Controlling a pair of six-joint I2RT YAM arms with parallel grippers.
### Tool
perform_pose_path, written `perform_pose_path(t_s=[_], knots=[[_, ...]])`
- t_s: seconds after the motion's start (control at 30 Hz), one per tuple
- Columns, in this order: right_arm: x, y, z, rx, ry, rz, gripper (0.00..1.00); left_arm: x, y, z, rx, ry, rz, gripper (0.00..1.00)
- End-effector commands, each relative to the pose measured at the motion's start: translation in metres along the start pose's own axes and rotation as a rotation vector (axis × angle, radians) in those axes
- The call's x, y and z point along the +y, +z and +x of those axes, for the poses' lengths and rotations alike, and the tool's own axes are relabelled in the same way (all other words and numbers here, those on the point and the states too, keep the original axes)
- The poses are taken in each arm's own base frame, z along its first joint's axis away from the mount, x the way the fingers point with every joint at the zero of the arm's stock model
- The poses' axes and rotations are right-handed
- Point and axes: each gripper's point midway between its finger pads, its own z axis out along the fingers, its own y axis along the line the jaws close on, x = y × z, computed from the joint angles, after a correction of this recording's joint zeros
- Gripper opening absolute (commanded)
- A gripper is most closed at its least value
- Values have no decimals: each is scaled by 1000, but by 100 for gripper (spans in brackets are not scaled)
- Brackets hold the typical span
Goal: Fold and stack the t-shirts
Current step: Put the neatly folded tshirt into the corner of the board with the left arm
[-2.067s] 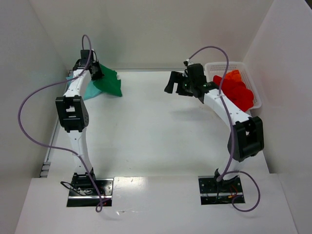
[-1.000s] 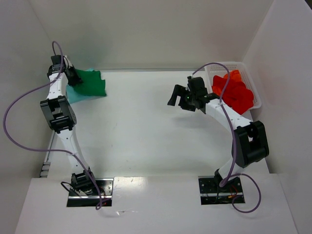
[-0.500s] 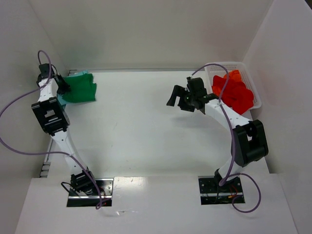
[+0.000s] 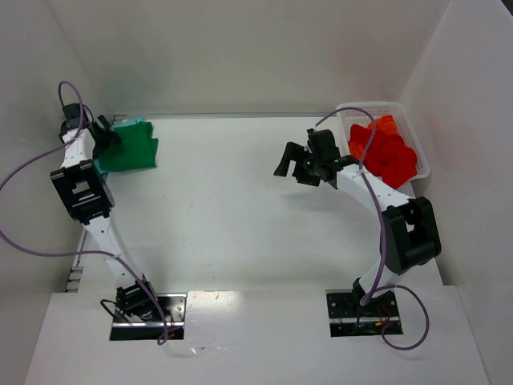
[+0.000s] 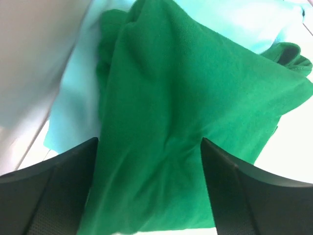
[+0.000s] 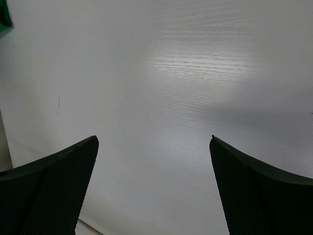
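The dark green t-shirt (image 4: 132,149) lies folded on the pale teal t-shirt (image 5: 73,115) in the far left corner of the tabletop (image 4: 224,200). The red t-shirts (image 4: 389,154) sit heaped in the white mesh basket (image 4: 365,107) at far right. The left hand (image 5: 149,142) hovers spread open above the green one, grasping nothing. The right hand (image 6: 154,138) hangs open over the tabletop. The cloth looks light, limp and quick to crease, best pinched at a hem or shoulder edge. The surface is smooth, and the white walls (image 4: 240,56) stand close.

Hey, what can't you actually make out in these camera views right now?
Teal t-shirt: top and left wrist views, mostly covered by the green t-shirt; fold unreadable.
Red t-shirts: top view, heaped in the basket; number unclear.
Left claw: top view, too small to tell whether it touches cloth.
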Motion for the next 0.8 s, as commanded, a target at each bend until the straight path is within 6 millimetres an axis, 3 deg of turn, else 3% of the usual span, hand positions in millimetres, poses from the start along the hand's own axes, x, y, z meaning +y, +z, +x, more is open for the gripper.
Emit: perform_pose_path(t_s=[0.0, 0.17, 0.3, 0.43, 0.53, 0.67, 0.77], knots=[[11, -4, -8, -37, -10, -41, 100, 3, -68, -83, -280, -27, -68, 94], [12, -8, -8, -42, -2, -45, 100, -5, -109, -113, -398, -17, -104, 99], [12, -14, -7, -50, -4, -50, 100, -36, -120, -116, -448, 10, -52, 99], [17, -21, -12, -62, -33, -57, 100, -69, -104, -90, -404, 61, -2, 95], [17, -25, -15, -60, -41, -40, 100, -76, -70, -52, -347, 84, -33, 92], [19, -30, -18, -71, -10, -38, 100, -65, -31, -2, -277, 74, -91, 86], [21, -35, -20, -90, 5, -45, 100, -49, -9, 20, -241, 65, -146, 83]])
